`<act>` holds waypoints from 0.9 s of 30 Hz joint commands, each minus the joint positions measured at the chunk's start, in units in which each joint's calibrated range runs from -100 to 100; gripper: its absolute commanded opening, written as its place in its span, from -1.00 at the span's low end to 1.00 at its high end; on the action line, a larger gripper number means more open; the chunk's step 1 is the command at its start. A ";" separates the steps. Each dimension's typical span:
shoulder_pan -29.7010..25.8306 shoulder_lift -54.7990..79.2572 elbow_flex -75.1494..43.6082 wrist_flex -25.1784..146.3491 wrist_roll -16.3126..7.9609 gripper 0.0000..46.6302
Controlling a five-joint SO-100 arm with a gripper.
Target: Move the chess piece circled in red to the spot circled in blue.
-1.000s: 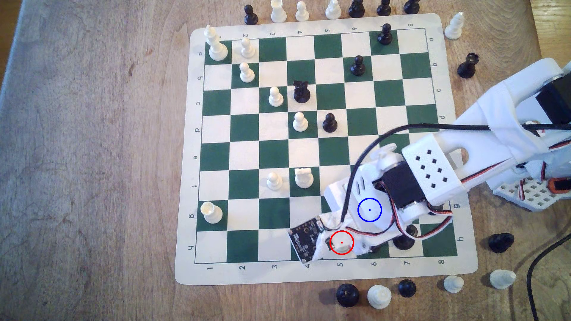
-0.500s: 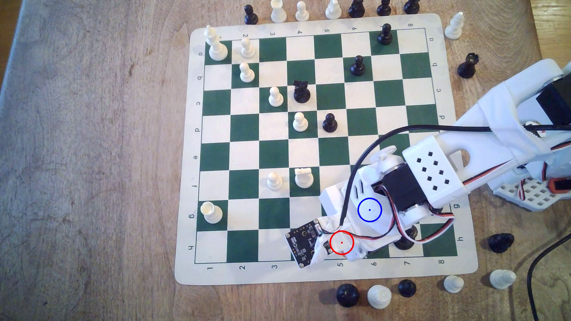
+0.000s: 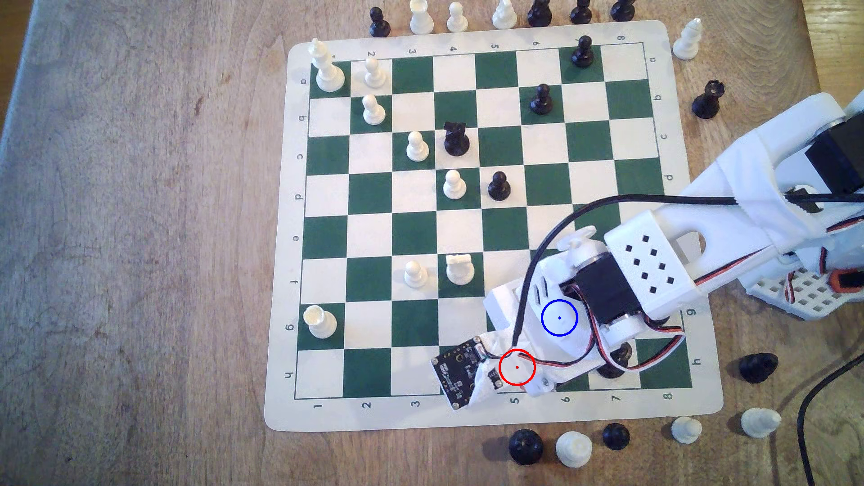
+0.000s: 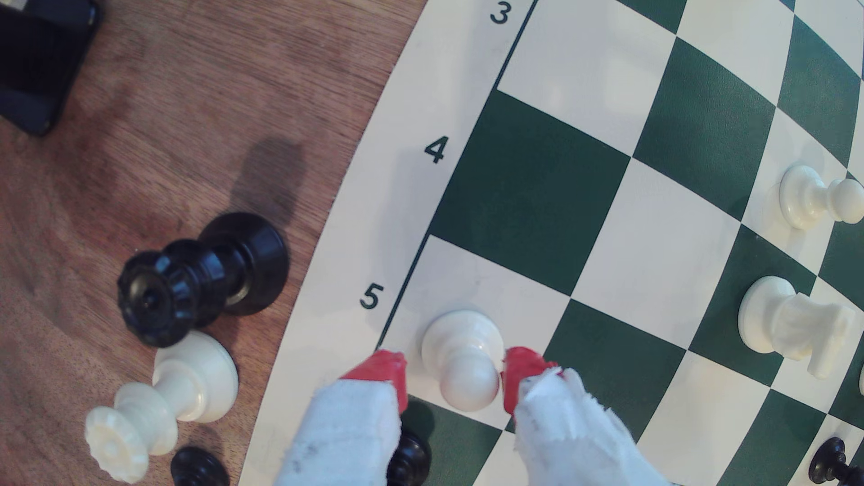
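The cream-white pawn [image 4: 463,360] stands on the white square by the "5" at the board's edge. My gripper [image 4: 451,374] is open, its red-tipped fingers [image 4: 378,369] low on either side of the pawn's ball head. One tip is almost against the head and the other stands a small gap away. In the exterior view the red ring [image 3: 516,367] lies over my gripper's body, which hides the pawn. The blue ring [image 3: 559,318] is drawn over my wrist, and the square under it is covered.
A black pawn [image 3: 612,367] stands close beside my gripper, half under the arm. A white knight [image 3: 459,269] and a white pawn [image 3: 415,273] stand two rows further in. A black piece [image 4: 201,275] and a white piece [image 4: 163,397] stand off the board nearby.
My gripper has slid a little toward the exterior view's bottom and now covers the pawn's top, which showed inside the red ring a second ago.
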 commanded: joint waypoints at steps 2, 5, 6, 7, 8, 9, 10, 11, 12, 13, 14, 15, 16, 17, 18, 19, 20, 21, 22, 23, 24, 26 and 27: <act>-0.16 -0.81 -5.28 -0.36 0.00 -0.59; -0.32 -0.38 -5.28 -0.36 0.20 -0.78; -0.39 -0.38 -5.19 -0.36 0.29 -0.80; -0.47 -0.47 -5.01 -0.36 0.29 -0.87; -0.47 -0.47 -5.01 -0.36 0.29 -0.89; -0.47 -0.64 -5.01 -0.36 0.29 -0.92; -0.47 -0.72 -5.01 -0.28 0.29 -0.93; -0.39 -1.06 -4.92 -0.11 0.29 -0.97; -0.39 -1.40 -4.92 0.05 0.29 -0.98; -0.39 -1.91 -4.92 0.22 0.24 -0.98; -0.39 -2.59 -4.92 0.46 0.15 -0.98; -0.47 -3.69 -5.10 0.79 0.05 -0.98; -0.71 -6.16 -5.55 1.77 -0.05 -0.98; -0.86 -7.77 -6.01 2.59 -0.15 -0.98; -0.94 -9.13 -6.37 3.57 -0.15 -0.98; -1.02 -10.40 -6.64 4.56 -0.15 -0.98; -1.10 -13.12 -6.73 6.28 -0.15 -0.98; -1.10 -14.48 -6.46 6.93 -0.15 -0.98; -1.10 -15.66 -5.82 7.59 -0.15 -0.98; -1.10 -16.77 -5.10 8.08 -0.15 -0.98; -1.02 -17.70 -4.19 8.24 -0.15 -0.98; -0.71 -20.50 -0.38 8.49 -0.05 -0.98; -0.63 -21.44 1.07 8.49 0.00 -0.98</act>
